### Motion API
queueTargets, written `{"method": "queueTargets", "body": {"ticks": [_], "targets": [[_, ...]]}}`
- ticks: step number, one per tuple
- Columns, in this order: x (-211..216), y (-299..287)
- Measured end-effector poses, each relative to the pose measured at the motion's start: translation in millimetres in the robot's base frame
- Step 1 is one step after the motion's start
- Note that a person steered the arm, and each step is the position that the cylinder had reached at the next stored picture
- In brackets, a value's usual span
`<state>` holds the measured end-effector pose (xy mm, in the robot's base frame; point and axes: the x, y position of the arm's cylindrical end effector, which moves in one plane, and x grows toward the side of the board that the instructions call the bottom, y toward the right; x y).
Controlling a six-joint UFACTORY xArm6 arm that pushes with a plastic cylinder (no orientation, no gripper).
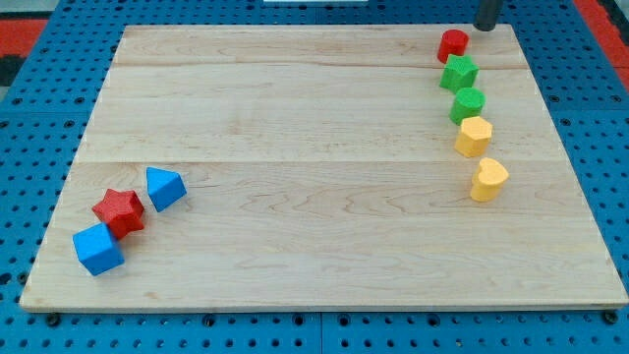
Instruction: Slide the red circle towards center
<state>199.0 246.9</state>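
The red circle (453, 43) sits near the top right corner of the wooden board (314, 177). My tip (487, 27) is at the view's top edge, just up and to the right of the red circle, a small gap apart. Below the red circle runs a column: a green star-like block (459, 73), a green circle-like block (468, 103), a yellow hexagon-like block (474, 137) and a yellow heart (487, 180).
At the lower left lie a red star (119, 211), a blue triangle-like block (164, 188) and a blue cube-like block (97, 250), close together. A blue pegboard (39, 118) surrounds the board.
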Motion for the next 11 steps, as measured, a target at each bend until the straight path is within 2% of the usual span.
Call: {"method": "queueTargets", "body": {"ticks": [2, 3, 4, 5, 7, 9, 10, 11], "targets": [[38, -86], [43, -40], [44, -21], [74, -79], [101, -217], [139, -250], [145, -283], [145, -287]]}}
